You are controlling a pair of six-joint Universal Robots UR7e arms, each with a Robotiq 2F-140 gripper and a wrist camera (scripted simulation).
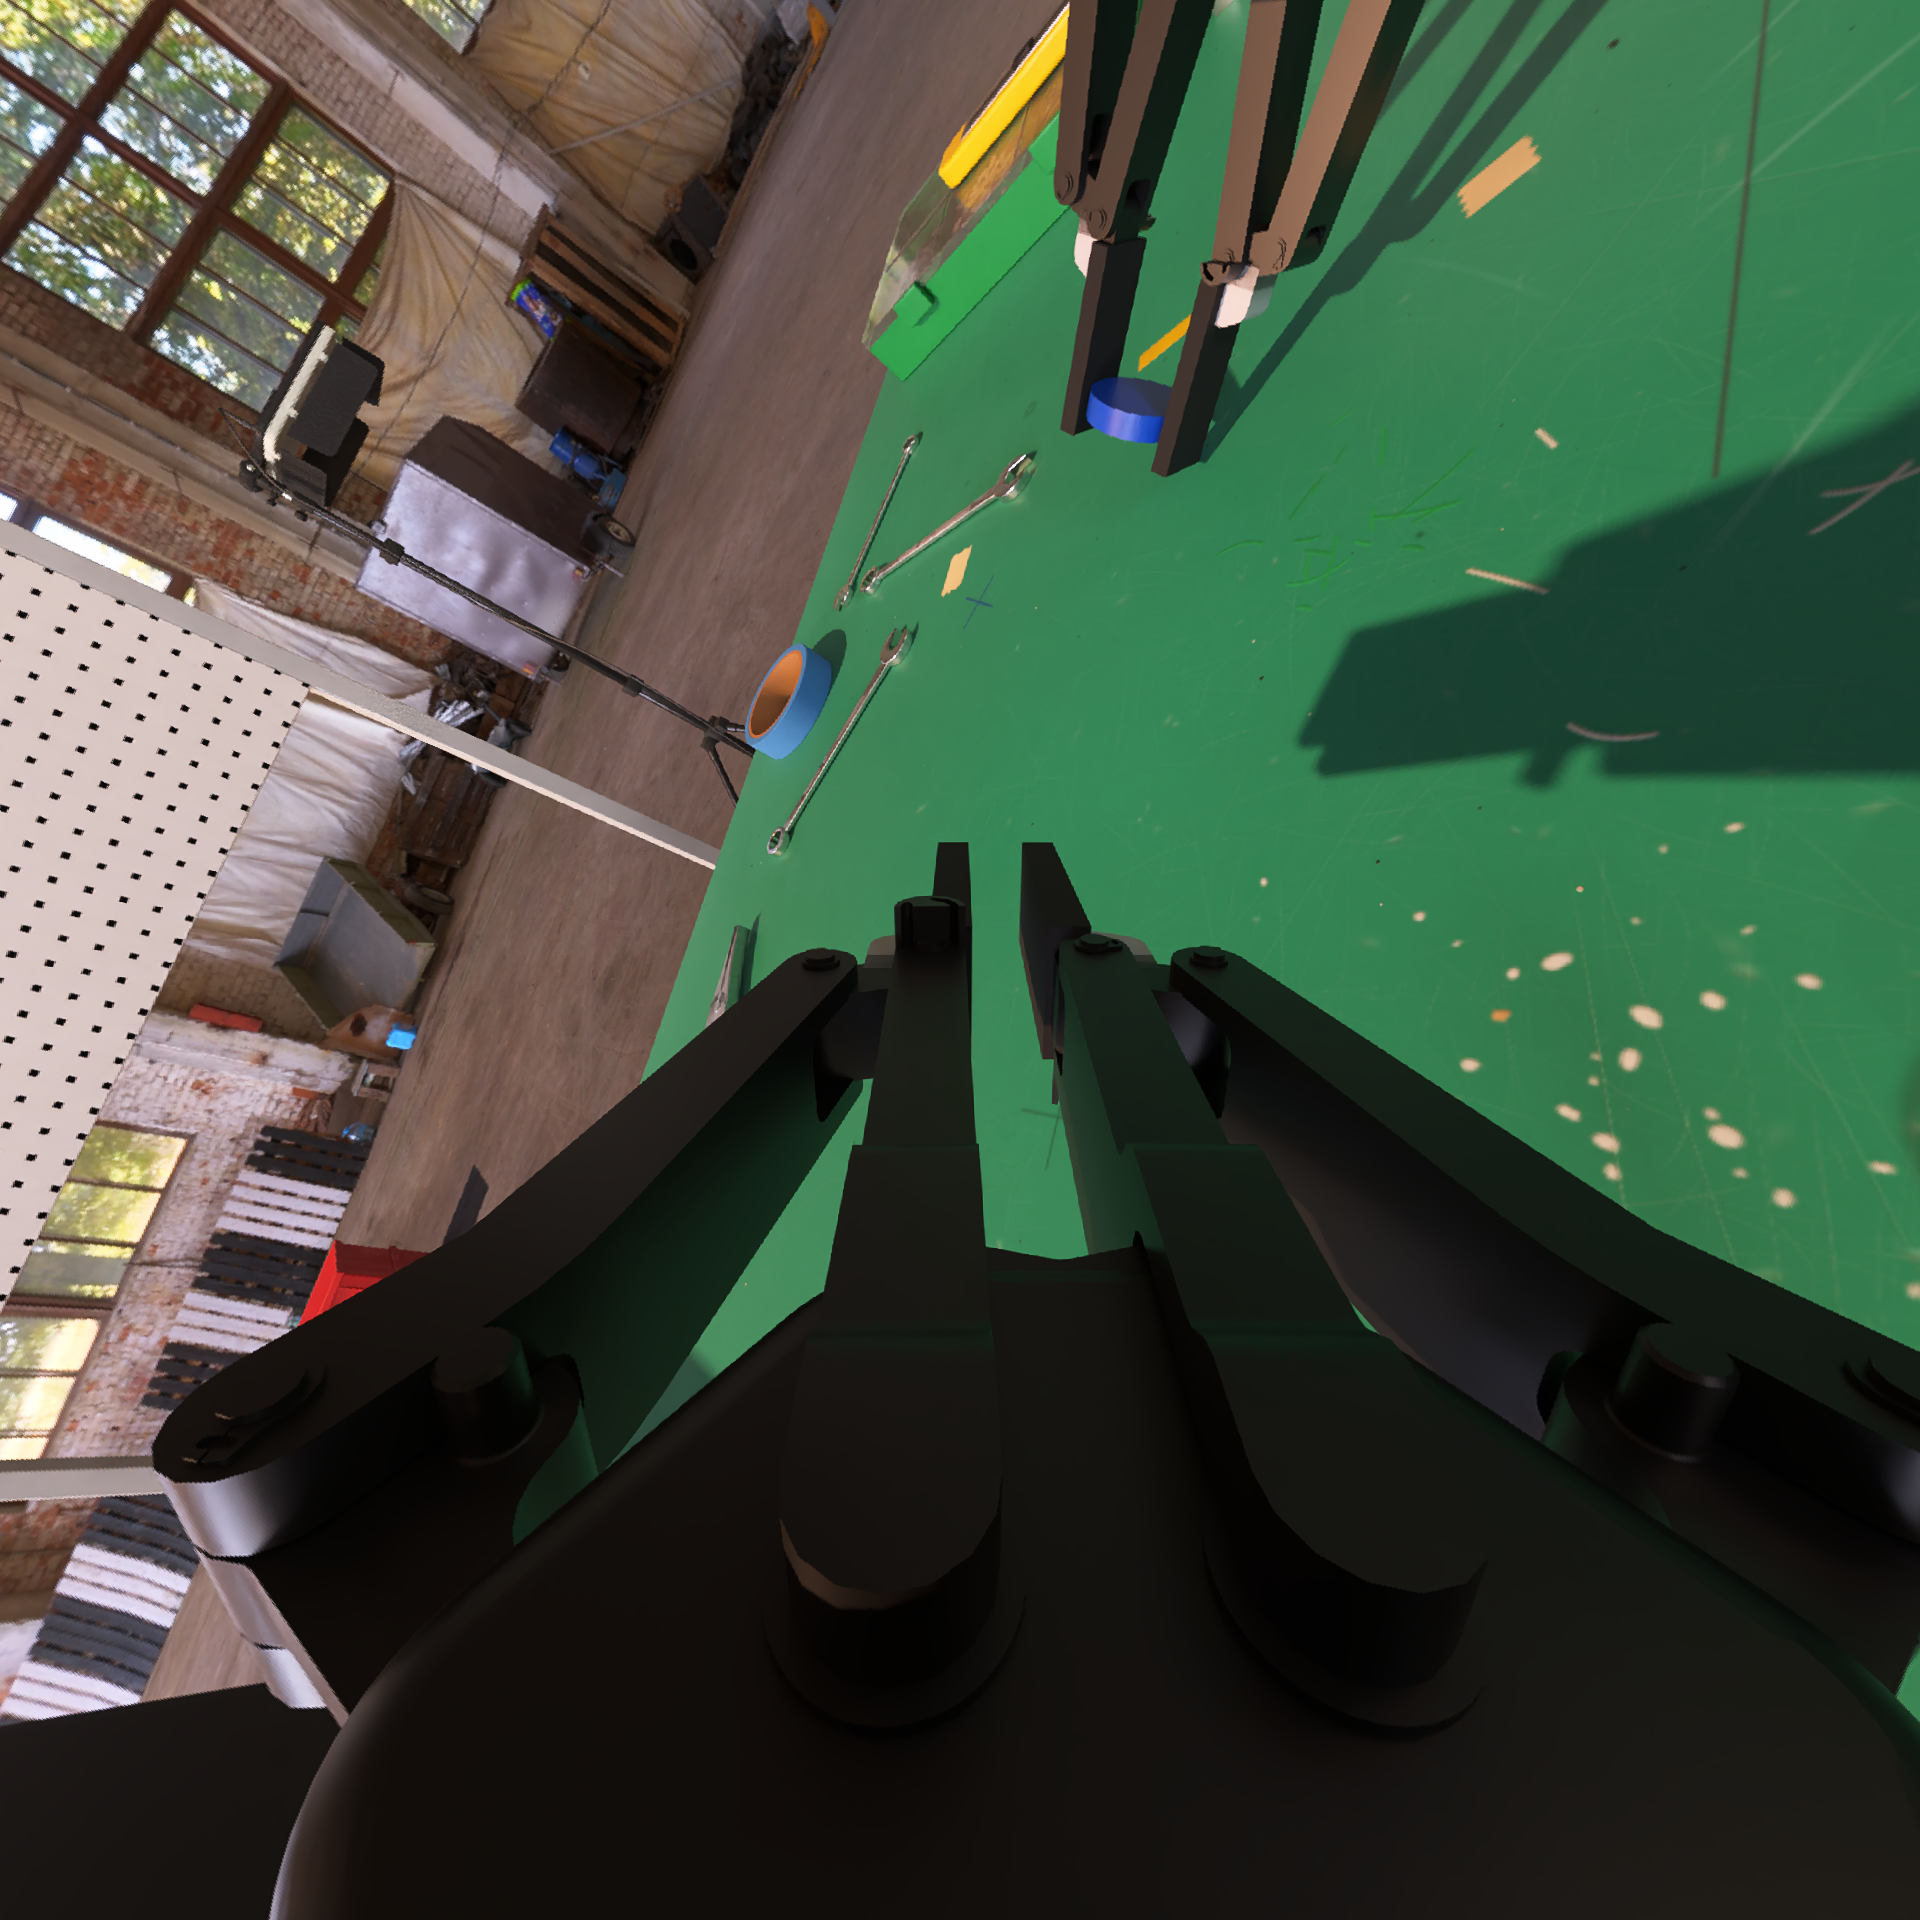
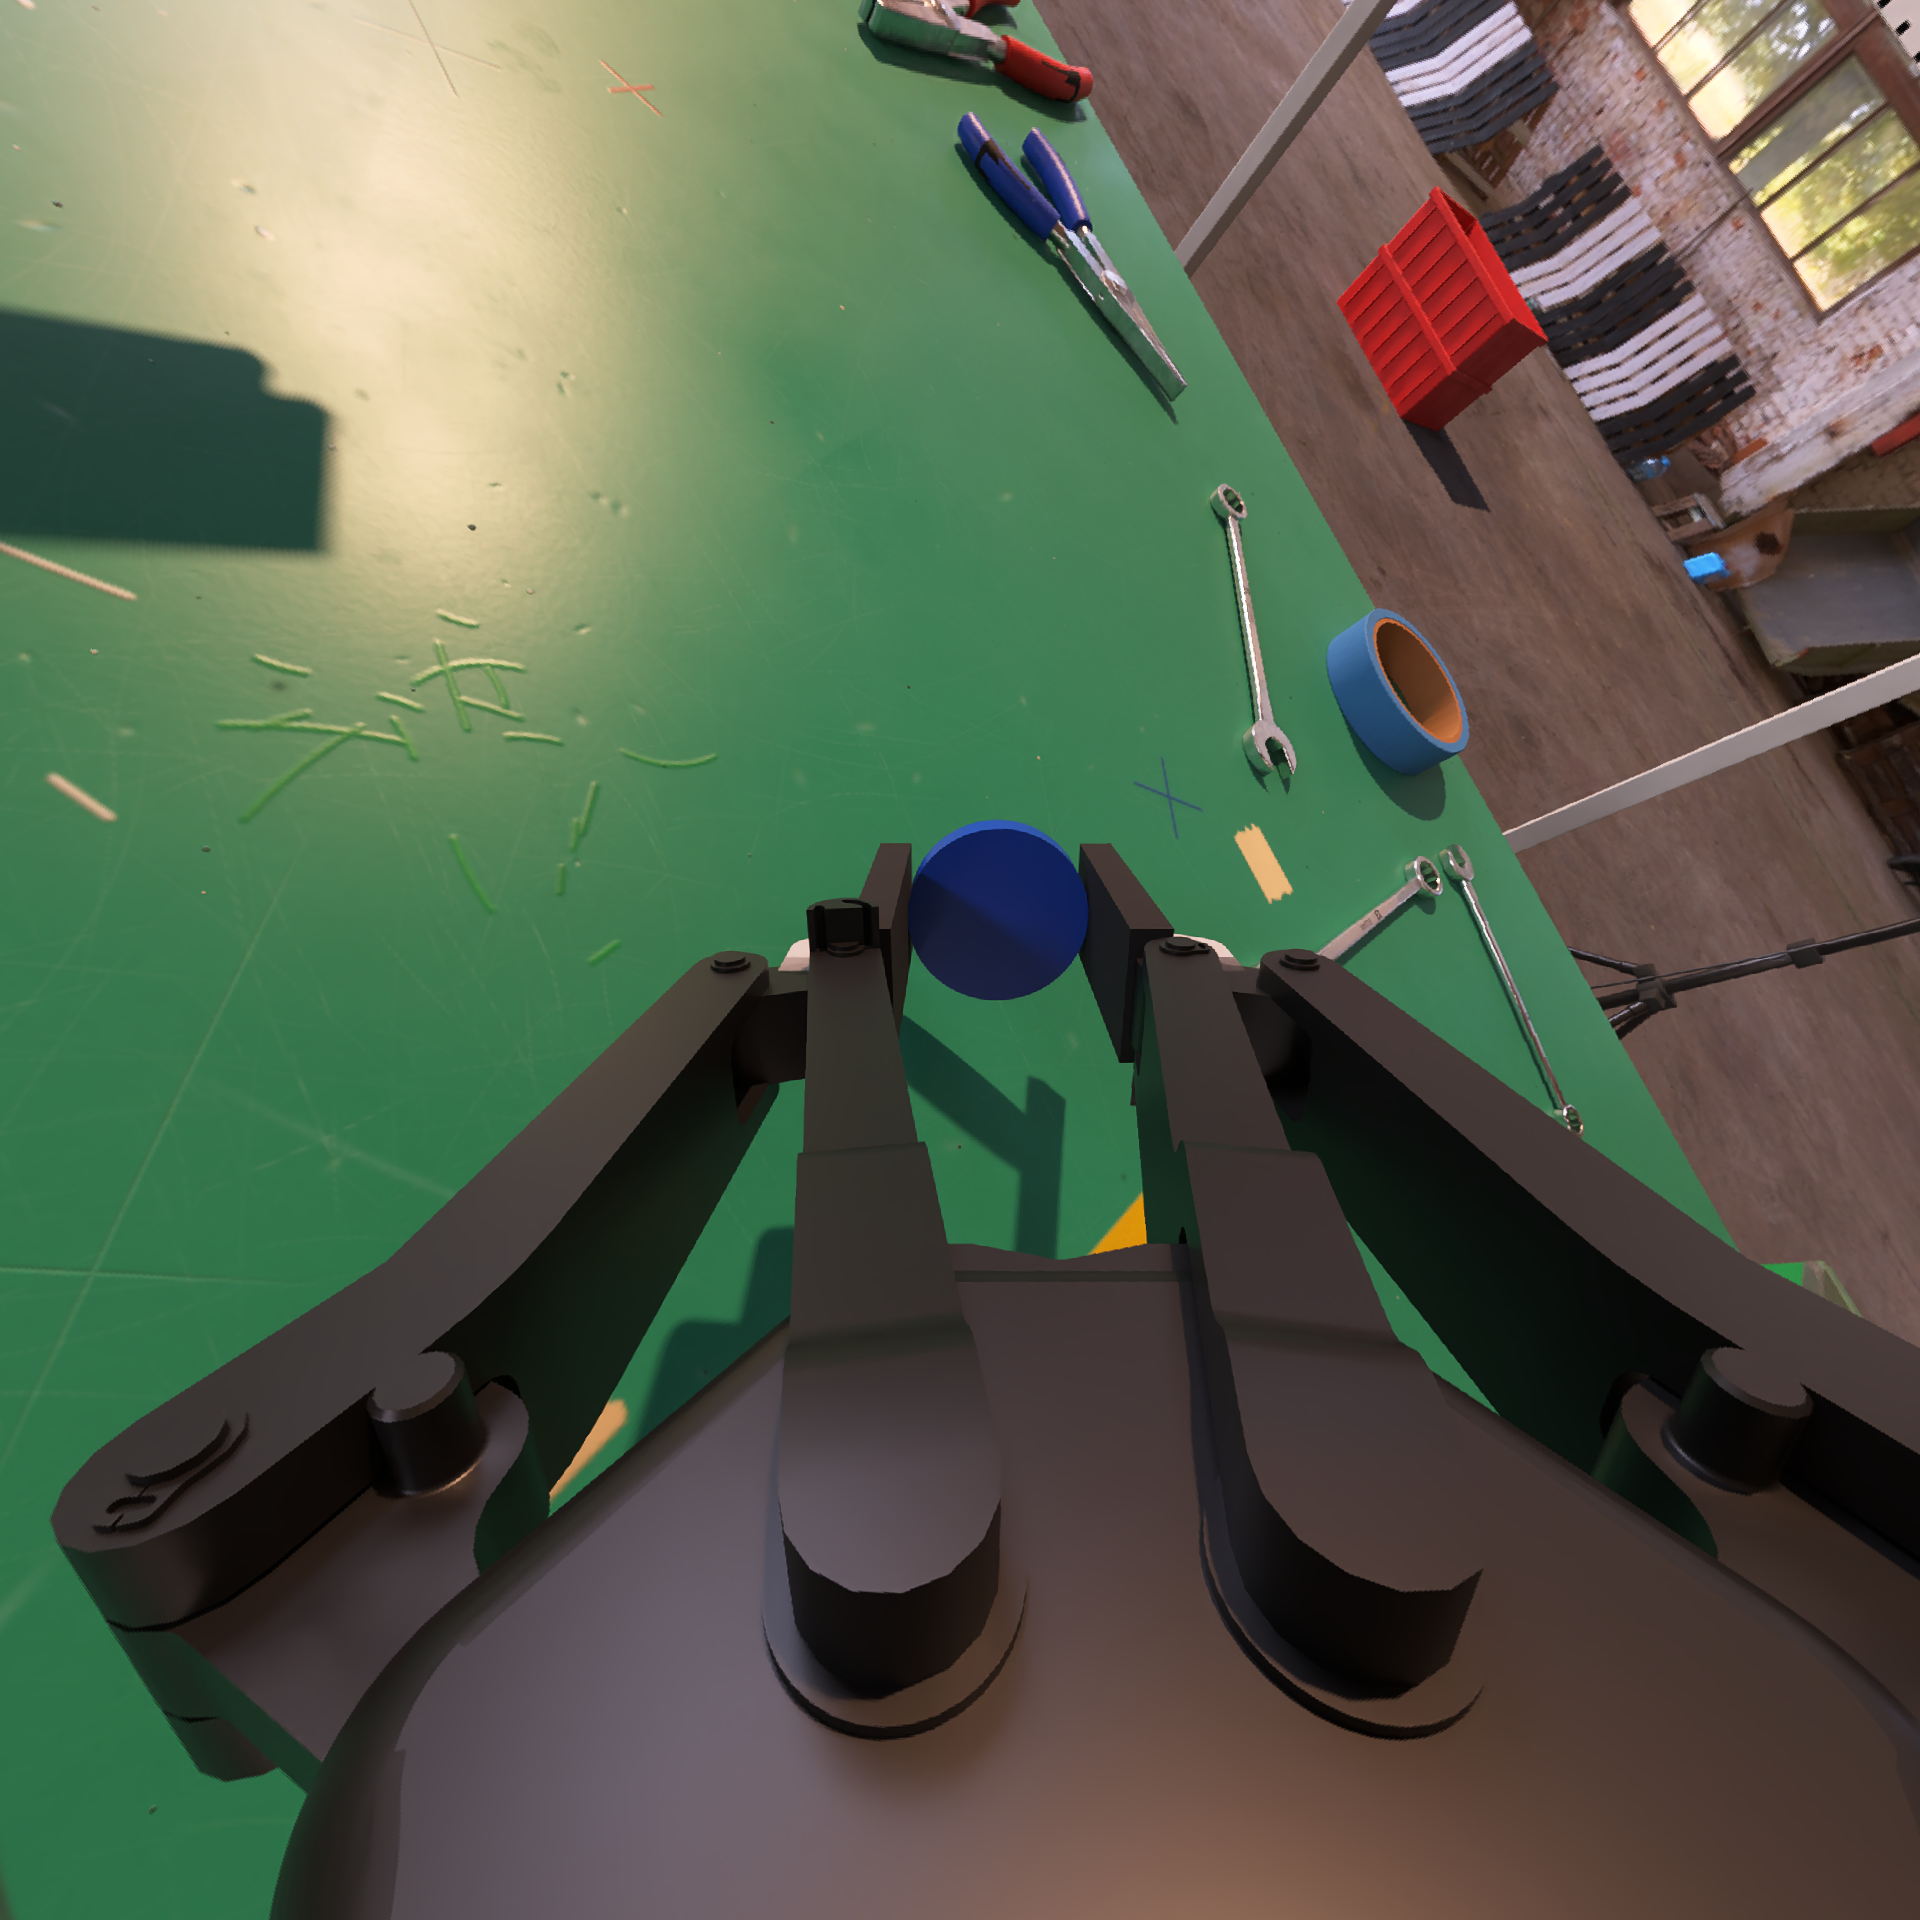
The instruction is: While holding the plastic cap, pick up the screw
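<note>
My right gripper (image 2: pixel 995 868) is shut on the blue plastic cap (image 2: pixel 997 914), a flat round disc clamped by its rim between the two pads, above the green mat (image 2: pixel 623 436). In the left wrist view the right gripper (image 1: pixel 1130 449) hangs fingers-down at the far end, with the cap (image 1: pixel 1127 410) between its tips close to the mat. My left gripper (image 1: pixel 995 868) is above the mat (image 1: pixel 1351 644) with its jaws drawn together to a narrow slit. Only green mat shows through the slit. I see no screw in either view.
Three wrenches (image 1: pixel 940 530) and a blue tape roll (image 1: pixel 787 701) lie near the table's edge; they show too in the right wrist view (image 2: pixel 1252 634), (image 2: pixel 1397 691). Blue-handled pliers (image 2: pixel 1075 255) and red-handled pliers (image 2: pixel 987 42) lie farther along. A green and yellow block (image 1: pixel 966 239) lies beyond.
</note>
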